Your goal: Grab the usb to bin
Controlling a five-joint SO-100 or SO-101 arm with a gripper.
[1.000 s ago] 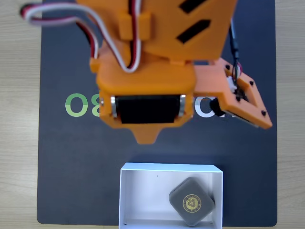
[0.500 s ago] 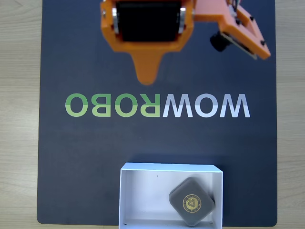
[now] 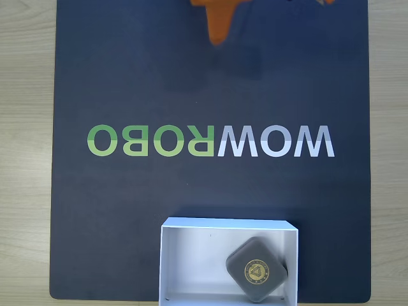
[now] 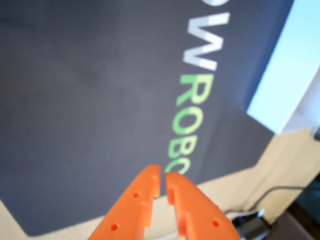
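The usb [image 3: 257, 269], a grey rounded-square pad with its gold triangle emblem facing up, lies inside the bin [image 3: 191, 224], toward the right end in the fixed view. The bin is a white shallow box at the mat's bottom edge; in the wrist view the bin [image 4: 287, 75] shows as a white block at the upper right. My orange gripper [image 3: 218, 32] pokes in at the top edge of the fixed view, far from the bin. In the wrist view the gripper [image 4: 163, 174] has its fingertips almost touching, with nothing between them.
A dark mat [image 3: 127, 210] with WOWROBO lettering [image 3: 210, 141] covers most of the light wooden table [image 3: 25, 159]. In the wrist view a dark cable [image 4: 280, 190] runs over the table beyond the mat's edge.
The arm has drawn back toward the top of the fixed view, uncovering the lettering. The usb has stayed in the bin.
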